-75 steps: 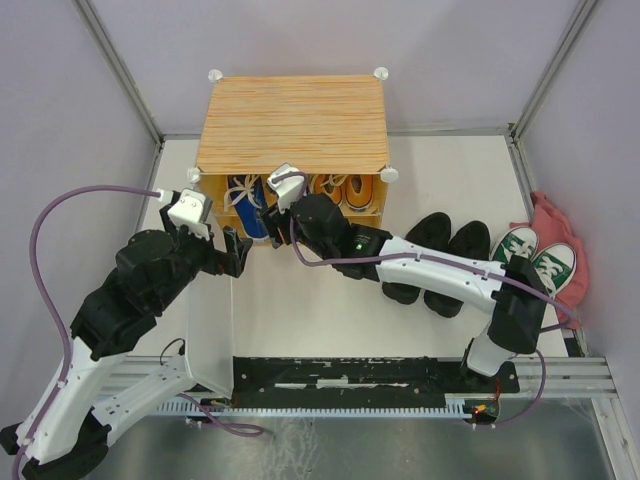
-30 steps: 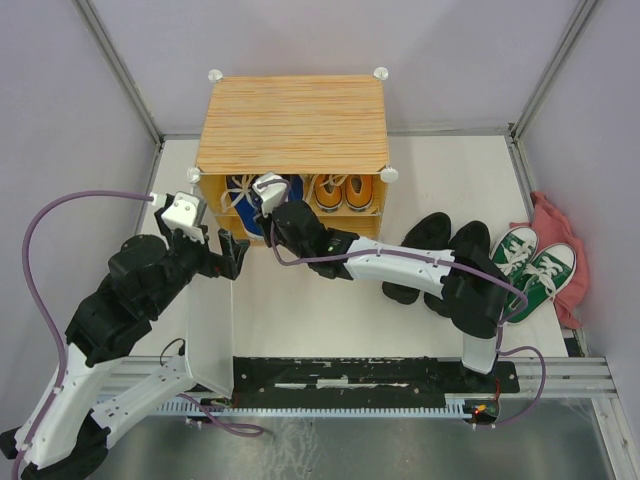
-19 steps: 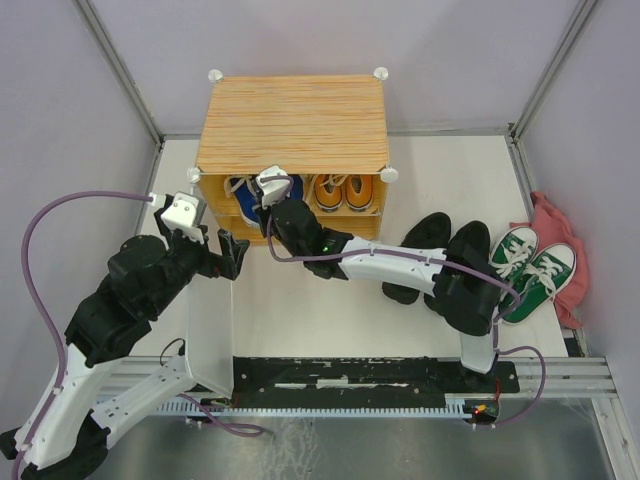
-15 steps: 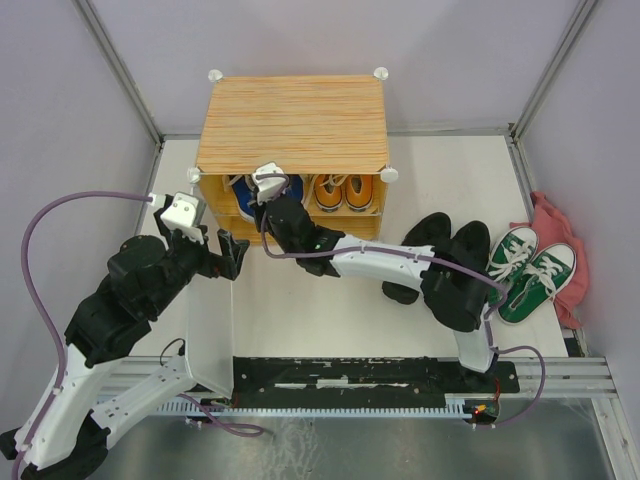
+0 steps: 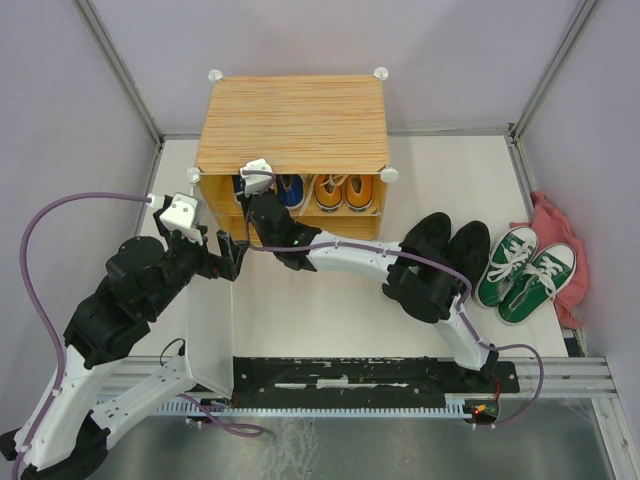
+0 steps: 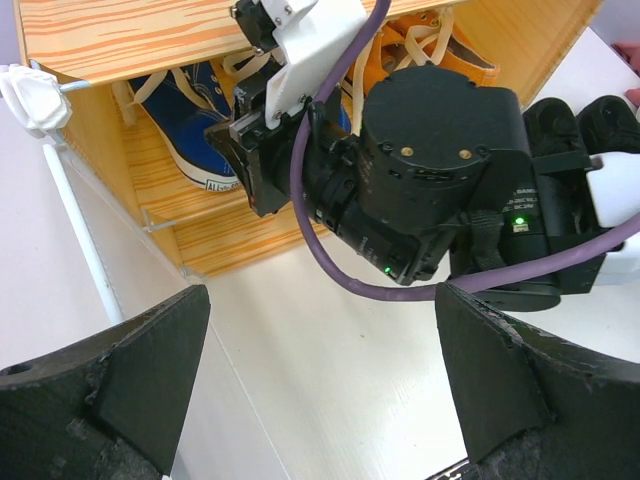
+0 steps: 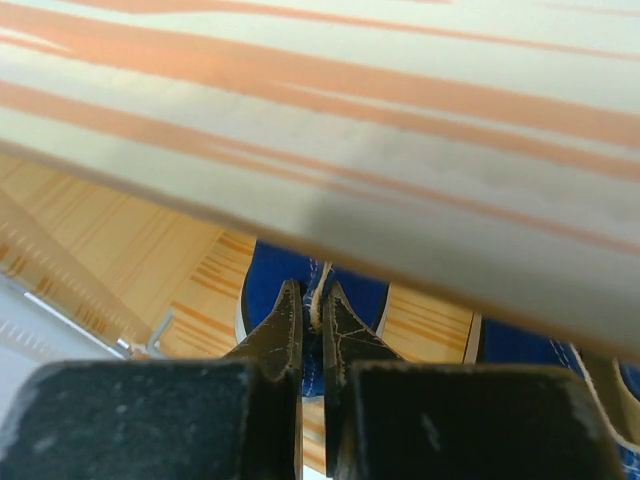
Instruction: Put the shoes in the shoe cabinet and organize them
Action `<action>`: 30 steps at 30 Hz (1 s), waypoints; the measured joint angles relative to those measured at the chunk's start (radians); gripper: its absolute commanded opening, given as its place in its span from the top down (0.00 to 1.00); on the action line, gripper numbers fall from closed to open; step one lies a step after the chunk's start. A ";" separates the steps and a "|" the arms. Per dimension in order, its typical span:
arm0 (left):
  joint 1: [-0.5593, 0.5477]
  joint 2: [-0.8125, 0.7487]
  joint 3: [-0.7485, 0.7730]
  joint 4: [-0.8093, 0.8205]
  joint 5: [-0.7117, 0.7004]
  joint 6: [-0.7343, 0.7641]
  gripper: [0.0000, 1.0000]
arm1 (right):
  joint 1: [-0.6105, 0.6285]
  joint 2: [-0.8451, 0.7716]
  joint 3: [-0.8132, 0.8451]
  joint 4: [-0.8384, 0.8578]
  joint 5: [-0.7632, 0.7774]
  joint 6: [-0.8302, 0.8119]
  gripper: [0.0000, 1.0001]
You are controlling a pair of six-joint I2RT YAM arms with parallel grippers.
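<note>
The shoe cabinet (image 5: 293,122) stands at the back with its front open. Blue shoes (image 5: 292,190) and orange shoes (image 5: 345,191) sit side by side on its upper shelf. My right gripper (image 7: 312,295) reaches in under the wooden top and is shut on the heel of a blue shoe (image 7: 268,283). The left wrist view shows that blue shoe (image 6: 180,110) just beyond the right wrist. My left gripper (image 6: 320,400) hovers open and holds nothing, in front of the cabinet's left corner. Black boots (image 5: 452,243) and green sneakers (image 5: 520,268) lie on the table at the right.
The cabinet's white door (image 5: 208,335) stands swung open toward the near edge, under my left arm. A pink cloth (image 5: 560,232) lies by the right wall behind the green sneakers. My right arm stretches across the front of the boots.
My right arm has swung left and pushed deeper under the cabinet top, and its gripper has shut on the blue shoe on the upper shelf. Its elbow has moved left and uncovered the green sneakers. The left arm has barely moved.
</note>
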 measured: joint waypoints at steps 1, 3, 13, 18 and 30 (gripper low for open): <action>0.000 0.000 0.000 0.000 0.002 0.000 0.01 | 0.000 0.010 0.010 0.000 0.007 0.002 0.95; 0.000 -0.001 0.000 0.000 0.002 0.000 0.01 | 0.000 0.026 0.025 -0.001 0.021 0.005 0.84; 0.000 -0.013 -0.001 0.000 0.002 0.000 0.01 | 0.029 0.031 0.022 0.064 0.083 0.005 0.35; 0.000 -0.013 -0.005 -0.001 -0.001 0.000 0.01 | 0.070 -0.051 -0.080 0.067 0.087 -0.033 0.28; 0.000 -0.031 -0.005 -0.001 -0.002 0.000 0.01 | 0.165 -0.584 -0.417 -0.438 0.159 0.153 0.28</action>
